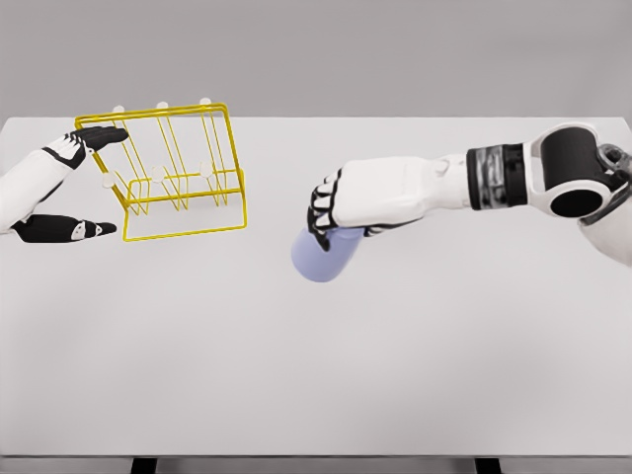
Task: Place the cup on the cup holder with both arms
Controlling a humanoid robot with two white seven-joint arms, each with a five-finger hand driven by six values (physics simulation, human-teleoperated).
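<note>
- Grey wall fills the background, and a wide white table (395, 375) spans the head view, the only view given; every place below is told relative to the yellow wire cup holder (178, 173).
- That cup holder sits toward the table's far left, tilted so its top frame leans back, with small white-tipped pegs standing up along its rails.
- At its left side, the left hand (69, 188) brackets the frame: the upper fingers (99, 136) lie along the top-left rail, touching it, and the thumb (61, 229) reaches toward the lower-left corner. It appears to steady the rack with a wide-spread hold rather than a closed fist.
- Well to the right of the holder, the pale lilac cup (326, 255) hangs on its side, base pointing down-left, seemingly clear of the table.
- The right hand (336, 207) has its fingers curled over the cup's upper end, gripping it from above.
- Judged step: the cup is grasped and in carriage; seating it on the holder is not yet done.
- The next move calls for travelling left to the holder, turning the cup's mouth to meet a peg, and lowering it on while the left hand keeps the rack from shifting.
</note>
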